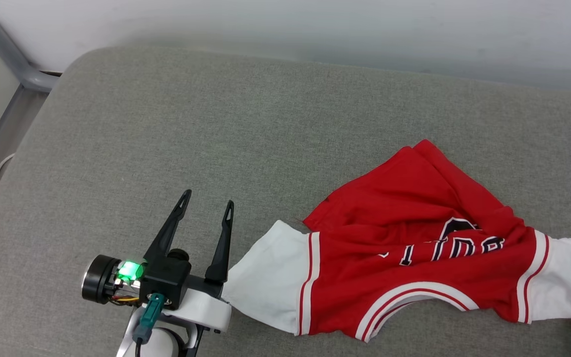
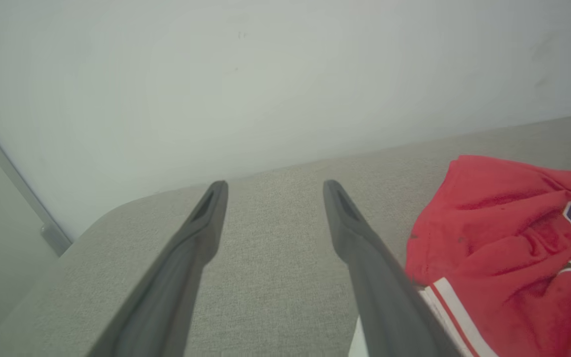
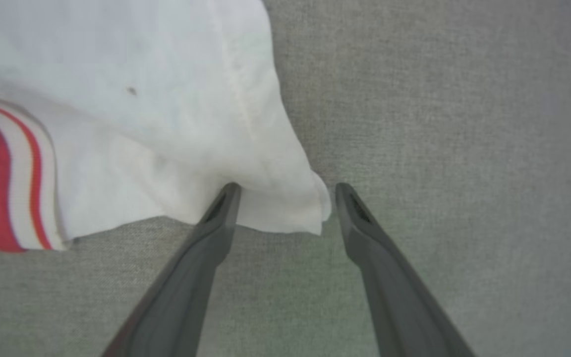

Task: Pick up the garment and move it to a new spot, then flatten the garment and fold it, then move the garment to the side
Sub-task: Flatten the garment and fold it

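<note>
Grey woven upholstery covers the wide cushion [image 1: 166,124] on which everything lies, with a pale wall [image 1: 315,25] behind it and a grey metal rail [image 1: 13,64] at the far left.

At the lower left of the head view the left gripper [image 1: 206,203] is raised well above bare cushion, a green light [image 1: 129,270] glowing on its wrist. Its two dark fingers are spread well apart with nothing between them. The left wrist view agrees: the left gripper [image 2: 273,191] has only grey fabric in the gap and holds nothing. The base of its inner finger is just beside the near white sleeve [image 1: 270,272]; whether they touch cannot be told.

To its right lies the red jersey [image 1: 414,258], rumpled, on the cushion's right half near the front edge. Its striped collar faces the robot and its black-and-white lettering is partly buried in folds. In the left wrist view the jersey [image 2: 503,238] lies beside the right-hand finger.

At the far right lies the other white sleeve [image 1: 563,277]. In the right wrist view the right gripper [image 3: 288,198] is also wide open, and the sleeve's loose corner [image 3: 285,208] lies between its fingertips. One fingertip [image 3: 228,196] overlaps the hem, and nothing is clamped.
</note>
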Motion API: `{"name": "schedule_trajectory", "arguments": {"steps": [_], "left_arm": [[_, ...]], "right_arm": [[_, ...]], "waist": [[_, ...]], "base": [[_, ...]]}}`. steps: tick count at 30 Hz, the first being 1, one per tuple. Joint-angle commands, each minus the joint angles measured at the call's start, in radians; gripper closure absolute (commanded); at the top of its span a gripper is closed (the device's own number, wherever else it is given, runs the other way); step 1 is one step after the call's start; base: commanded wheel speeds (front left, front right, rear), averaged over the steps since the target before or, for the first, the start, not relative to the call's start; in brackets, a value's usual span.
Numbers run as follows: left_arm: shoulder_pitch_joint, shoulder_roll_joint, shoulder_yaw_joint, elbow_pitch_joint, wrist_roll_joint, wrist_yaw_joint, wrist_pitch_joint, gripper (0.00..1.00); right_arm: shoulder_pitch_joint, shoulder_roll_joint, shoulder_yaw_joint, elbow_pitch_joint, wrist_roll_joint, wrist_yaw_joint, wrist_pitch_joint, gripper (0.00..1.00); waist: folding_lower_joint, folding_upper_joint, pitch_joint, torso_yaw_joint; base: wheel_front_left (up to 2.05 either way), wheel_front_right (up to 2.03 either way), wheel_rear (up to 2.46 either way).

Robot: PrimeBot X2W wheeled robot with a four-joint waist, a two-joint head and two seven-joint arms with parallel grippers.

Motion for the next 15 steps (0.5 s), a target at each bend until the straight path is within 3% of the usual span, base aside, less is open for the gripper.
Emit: {"name": "schedule_trajectory", "arguments": {"steps": [1,8,9,10,11,15], "left_arm": [[-0.010,-0.004,0.006,0.003,0.001,-0.006,-0.002,0.00],[-0.012,-0.006,0.022,0.013,0.000,-0.024,-0.002,0.00],[-0.011,-0.007,0.024,0.015,-0.001,-0.027,-0.002,0.00],[-0.011,-0.007,0.026,0.018,-0.004,-0.031,-0.002,0.00],[-0.011,-0.007,0.028,0.021,-0.005,-0.034,-0.002,0.00],[0.001,0.000,0.035,0.049,-0.016,-0.055,-0.002,0.00]], "right_arm": [[-0.012,0.005,-0.007,0.014,-0.006,-0.001,-0.009,0.00],[-0.009,0.037,0.006,0.113,0.003,-0.001,-0.014,0.00],[-0.010,0.047,0.010,0.129,0.015,-0.001,-0.009,0.17],[-0.010,0.053,0.012,0.144,0.023,0.000,-0.007,0.67],[-0.010,0.056,0.010,0.156,0.026,-0.001,-0.011,1.00],[-0.001,0.053,0.009,0.187,0.038,-0.001,-0.027,1.00]], "waist": [[0.0000,0.0000,0.009,0.005],[0.0000,0.0000,0.034,0.010],[0.0000,0.0000,0.037,0.009],[0.0000,0.0000,0.038,0.008],[0.0000,0.0000,0.038,0.007],[0.0000,0.0000,0.026,-0.001]], "base": [[0.00,0.00,0.00],[0.00,0.00,0.00],[0.00,0.00,0.00],[0.00,0.00,0.00],[0.00,0.00,0.00],[0.00,0.00,0.00]]}}
